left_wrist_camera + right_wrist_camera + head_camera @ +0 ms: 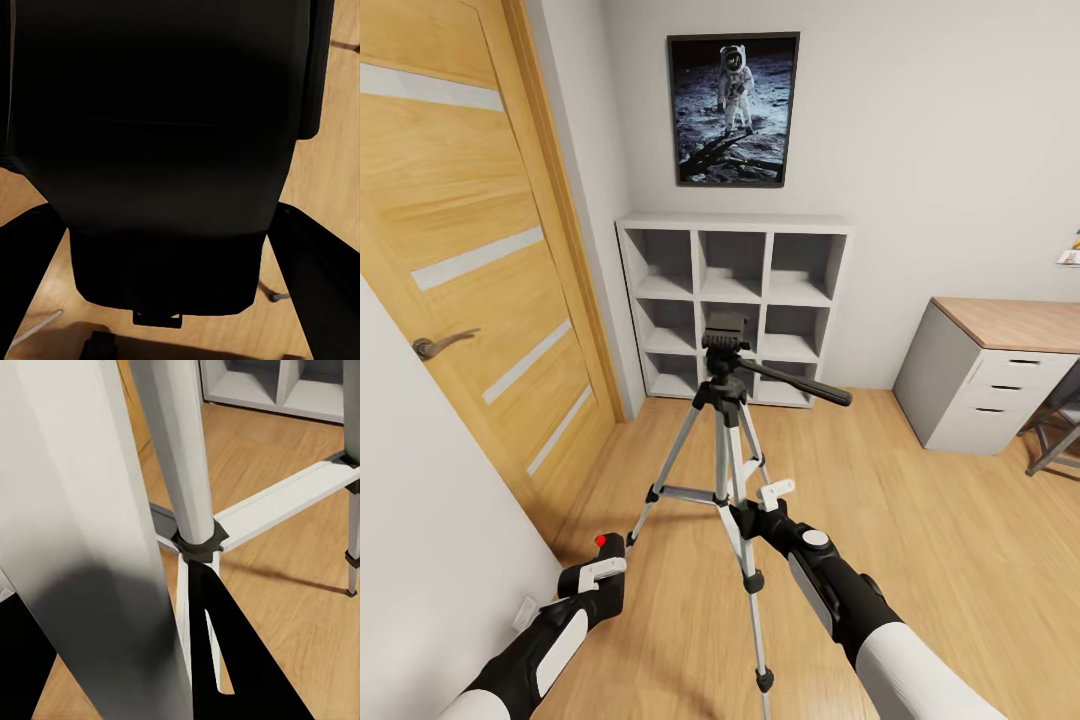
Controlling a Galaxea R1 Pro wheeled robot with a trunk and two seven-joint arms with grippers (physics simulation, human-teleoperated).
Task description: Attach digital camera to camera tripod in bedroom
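Both grippers flank the camera tripod (726, 450) — left gripper (603, 566) clamping the digital camera (606, 547) for mounting, right gripper (758, 503) bracing a leg, its finger state unclear.

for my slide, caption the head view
Left claw holds digital camera beside camera tripod; right claw at its leg.

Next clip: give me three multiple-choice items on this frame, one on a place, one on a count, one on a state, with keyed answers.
1. Where does the tripod stand?
A. before the cube shelf
B. on the desk
C. behind the door

2. How many cubbies does the shelf's front show?
A. four
B. six
C. nine

3. What is the left tool doing?
A. hanging open
B. gripping the camera
C. turning the door handle

Answers: 1 A, the tripod's feet rest on the floor, shelf behind; 2 C, three rows of three; 3 B, the camera's black body sits between its fingers.
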